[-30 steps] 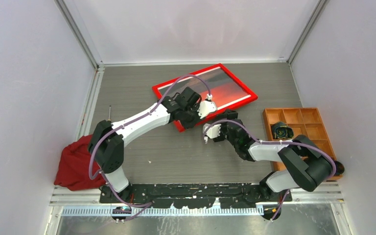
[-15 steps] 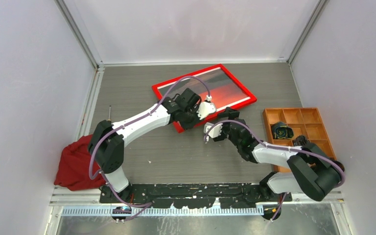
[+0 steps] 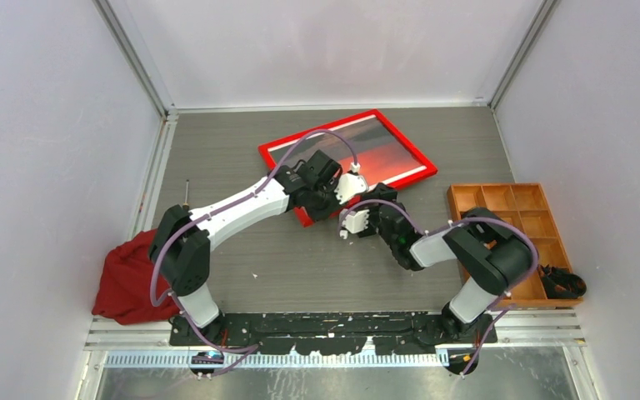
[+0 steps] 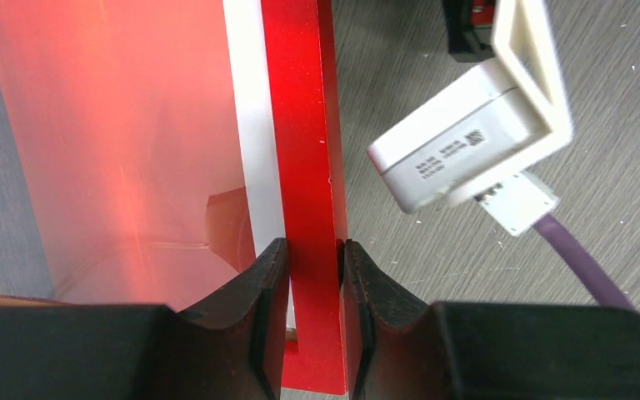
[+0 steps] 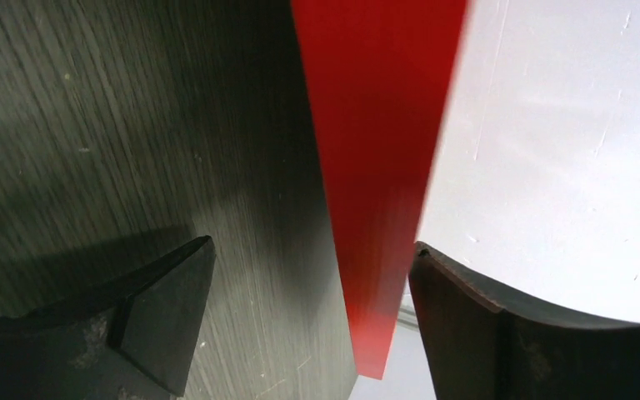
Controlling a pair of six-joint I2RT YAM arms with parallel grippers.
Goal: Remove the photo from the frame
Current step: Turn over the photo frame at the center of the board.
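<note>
One grey tabletop [image 3: 283,267] carries the frame [image 3: 406,137] toward its far middle, face up, its long axis running from near-left to far-right; the photo [image 3: 387,154] lies inside it, sunset side up, its white edge against the red rail; both arms meet at the frame's near corner, the left reaching in from the left, the right from the near right. The left tool [image 4: 308,250] is clenched on the rail by that corner, one finger [image 4: 258,283] on the photo side and the other on the tabletop side, with the rail running straight away between them. The right tool [image 5: 308,258] stands released and wide, its fingers [image 5: 167,283] straddling the same red rail without touching it; whether that corner is raised off the tabletop I cannot tell from these angles. The coming move likely turns on that straddle: the rail lies lengthwise between the right tool's fingers, so closing there would pinch it.
</note>
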